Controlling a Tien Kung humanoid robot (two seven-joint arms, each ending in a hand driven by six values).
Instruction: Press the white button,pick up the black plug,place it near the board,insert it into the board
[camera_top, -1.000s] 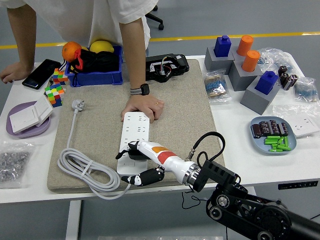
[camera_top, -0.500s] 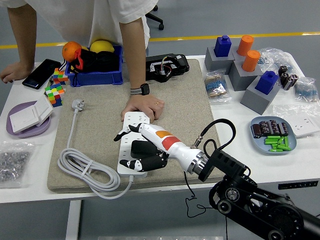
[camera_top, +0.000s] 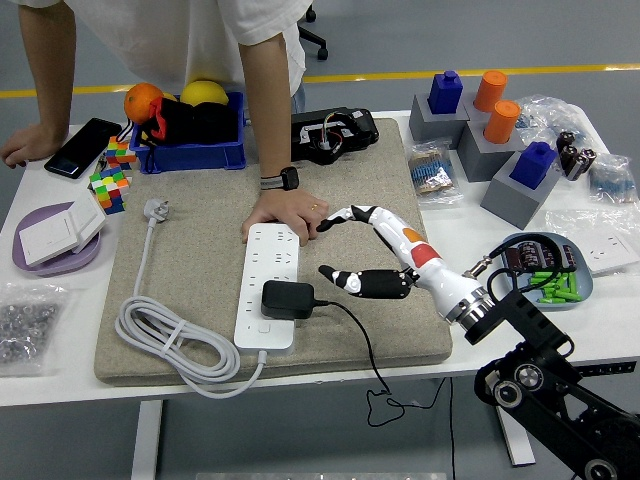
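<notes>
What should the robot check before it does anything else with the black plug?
1. Black plug sitting on the power strip: ok.
2. Plug pushed fully in: cannot tell.
3. Right hand let go, fingers open, beside the strip: ok.
4. Person's hand off the strip: not ok, it rests on the far end.
5. Plug's black cord free of the hand: ok.

Bare mat at frame centre-right is open to my hand. Person's hand blocks the power strip top; plug occupies its lower end.
</notes>
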